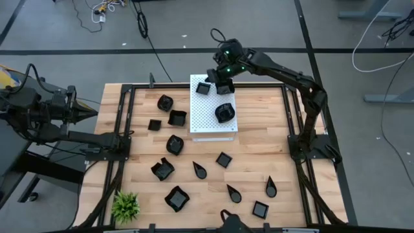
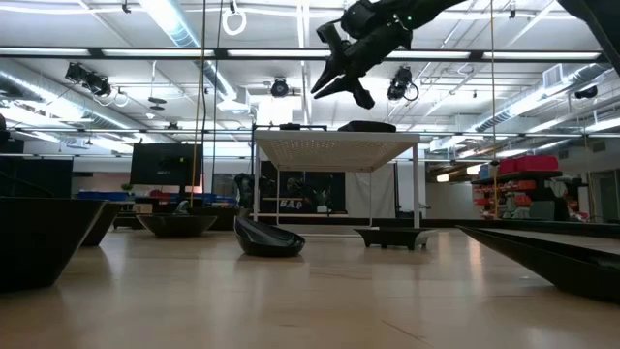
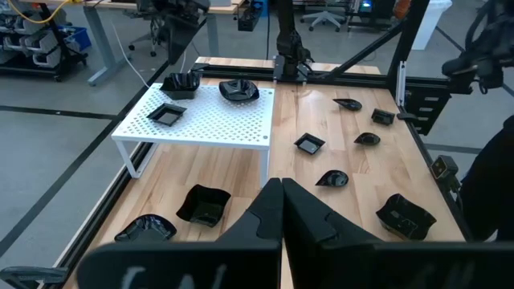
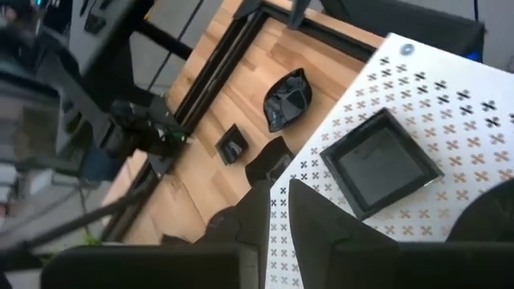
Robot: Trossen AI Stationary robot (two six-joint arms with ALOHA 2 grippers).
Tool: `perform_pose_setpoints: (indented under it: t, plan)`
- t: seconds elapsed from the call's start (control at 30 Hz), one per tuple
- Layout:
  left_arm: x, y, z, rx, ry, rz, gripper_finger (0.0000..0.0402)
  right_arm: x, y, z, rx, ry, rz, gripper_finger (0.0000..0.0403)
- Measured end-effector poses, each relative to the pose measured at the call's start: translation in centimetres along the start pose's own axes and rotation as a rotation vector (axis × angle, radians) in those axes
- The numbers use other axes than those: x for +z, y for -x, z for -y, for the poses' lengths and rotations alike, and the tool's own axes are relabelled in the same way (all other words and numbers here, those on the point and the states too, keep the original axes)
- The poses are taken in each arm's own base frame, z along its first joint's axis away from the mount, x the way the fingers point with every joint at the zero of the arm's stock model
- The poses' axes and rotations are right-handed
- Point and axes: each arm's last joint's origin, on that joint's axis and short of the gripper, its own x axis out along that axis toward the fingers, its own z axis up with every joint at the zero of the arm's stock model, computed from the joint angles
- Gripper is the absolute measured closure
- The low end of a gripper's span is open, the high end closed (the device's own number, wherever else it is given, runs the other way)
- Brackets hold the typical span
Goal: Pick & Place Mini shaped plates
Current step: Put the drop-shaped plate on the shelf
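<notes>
Three mini shaped plates lie on the white perforated board [image 1: 204,126]: a square one [image 1: 204,88] [image 4: 381,164], a rounded one [image 1: 224,113] [image 3: 238,91] and one at the back corner [image 3: 181,83]. My right gripper [image 1: 220,84] [image 2: 316,92] [image 4: 277,189] hovers well above that back corner, tilted down toward the left, its fingers a narrow slit apart with nothing between them. Several more black plates lie on the wood, among them [image 1: 165,101], [image 1: 174,144] and a teardrop [image 1: 270,188]. My left gripper [image 1: 94,111] [image 3: 281,186] waits shut off the table's left edge.
A small green plant [image 1: 126,206] stands at the front left corner. Black frame rails [image 1: 123,116] run along the table's sides. In the low view one plate [image 2: 268,239] lies in front of the raised board [image 2: 334,145].
</notes>
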Motion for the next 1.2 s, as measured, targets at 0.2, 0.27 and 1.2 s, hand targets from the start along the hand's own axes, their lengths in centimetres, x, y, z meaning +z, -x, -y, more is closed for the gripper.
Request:
perform_pose_setpoints:
  t: [0.2,0.27,1.2]
  plan:
    - [0.0,0.0,0.0,0.000,0.000,0.000,0.0399,-0.6,0.4,-1.2,0.017,0.227,-0.006,0.0350]
    - [0.0,0.0,0.0,0.000,0.000,0.000,0.0399,-0.8,0.4,-1.6,0.026,0.292,-0.008,0.0350]
    - [0.0,0.0,0.0,0.000,0.000,0.000,0.0399,-6.0,-1.3,-5.0,0.061,0.509,-0.248,0.0350]
